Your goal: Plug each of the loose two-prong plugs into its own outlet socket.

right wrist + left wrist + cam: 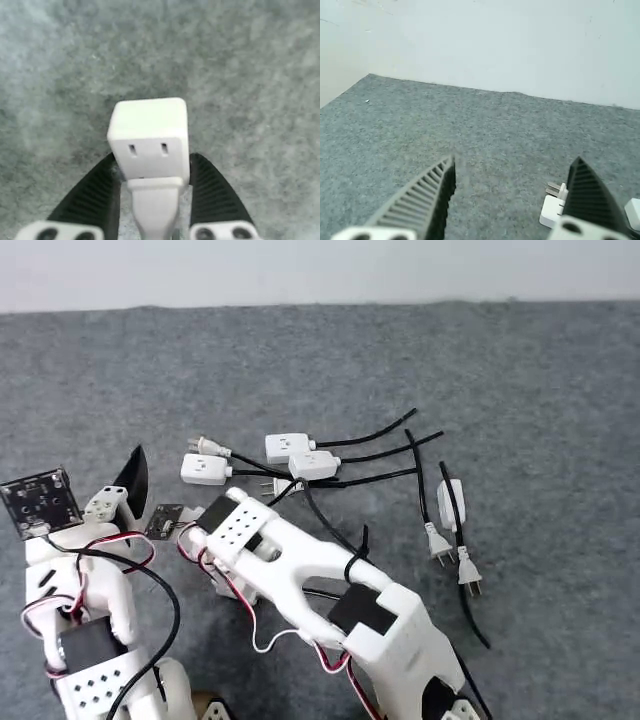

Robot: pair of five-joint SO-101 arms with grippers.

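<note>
Far left, the left gripper is spread wide with nothing in it. Its fingers are black, ribbed and wedge-shaped, and it hangs over the fuzzy grey worktop.

Just right of it lies the leftmost socket, a little white plastic block with rounded corners. The leftmost plug is just behind it, with its two metal prongs pointing left.

Next over, the right gripper is closed around the held socket. That one is a glossy white box with two thin slots on the face, pinched between the black fingers at its narrower neck, grey felt right behind it. In the high view the arm's white shell hides it, so I can't place it any better than under that wrist.

Past that, the upper middle socket and lower middle socket sit nearly touching. The middle plug is just below them, prongs pointing left. Thin black cords fan out to the right from this bunch.

Well off to the right there's a white block on a cord. I can't tell its face from here. Just below it are the near-right plug and the far-right plug, both loose on the worktop with their prongs pointing toward the arms.
</note>
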